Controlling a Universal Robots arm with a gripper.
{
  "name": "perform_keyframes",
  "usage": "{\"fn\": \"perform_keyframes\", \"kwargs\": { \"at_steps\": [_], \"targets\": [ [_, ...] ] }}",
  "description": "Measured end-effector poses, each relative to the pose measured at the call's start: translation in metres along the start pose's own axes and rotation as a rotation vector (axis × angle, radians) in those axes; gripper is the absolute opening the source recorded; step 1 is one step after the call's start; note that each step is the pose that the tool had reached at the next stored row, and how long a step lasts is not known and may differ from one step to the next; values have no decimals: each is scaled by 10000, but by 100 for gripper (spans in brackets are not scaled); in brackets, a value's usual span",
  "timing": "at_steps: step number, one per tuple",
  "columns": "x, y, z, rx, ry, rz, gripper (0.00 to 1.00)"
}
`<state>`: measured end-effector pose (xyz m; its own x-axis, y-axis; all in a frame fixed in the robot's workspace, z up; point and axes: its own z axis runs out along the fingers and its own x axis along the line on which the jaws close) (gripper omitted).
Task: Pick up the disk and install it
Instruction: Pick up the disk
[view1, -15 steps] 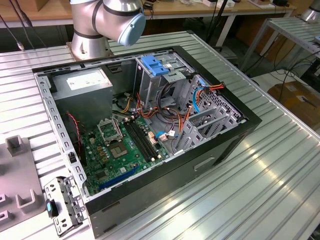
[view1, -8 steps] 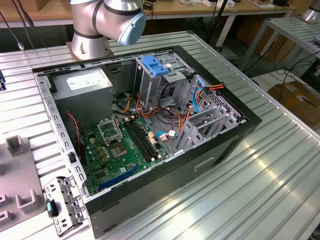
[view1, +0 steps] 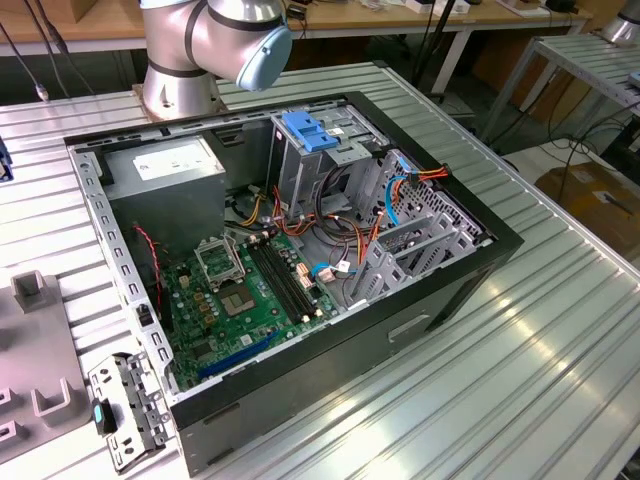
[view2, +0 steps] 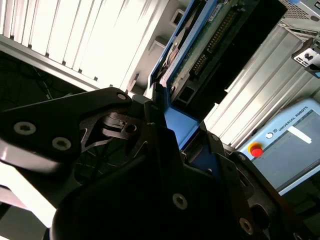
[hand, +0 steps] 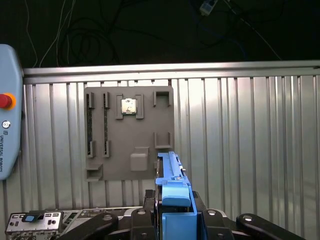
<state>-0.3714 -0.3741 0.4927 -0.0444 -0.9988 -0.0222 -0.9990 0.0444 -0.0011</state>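
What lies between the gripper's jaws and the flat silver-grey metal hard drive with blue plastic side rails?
Nothing. In both wrist views the gripper holds the hard drive directly, with its jaws closed right against it.

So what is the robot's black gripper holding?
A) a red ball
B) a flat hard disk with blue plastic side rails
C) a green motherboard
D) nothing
B: in the first wrist view the black gripper is shut on the flat hard disk with blue plastic side rails.
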Motion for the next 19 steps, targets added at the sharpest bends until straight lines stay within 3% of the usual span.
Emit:
{"fn": "perform_keyframes", "kwargs": {
  "at_steps": [14, 19],
  "targets": [
    [-1, -6, -51, 1, -2, -2, 37],
    [-8, -172, -51, 0, -1, 0, 37]
  ]
}}
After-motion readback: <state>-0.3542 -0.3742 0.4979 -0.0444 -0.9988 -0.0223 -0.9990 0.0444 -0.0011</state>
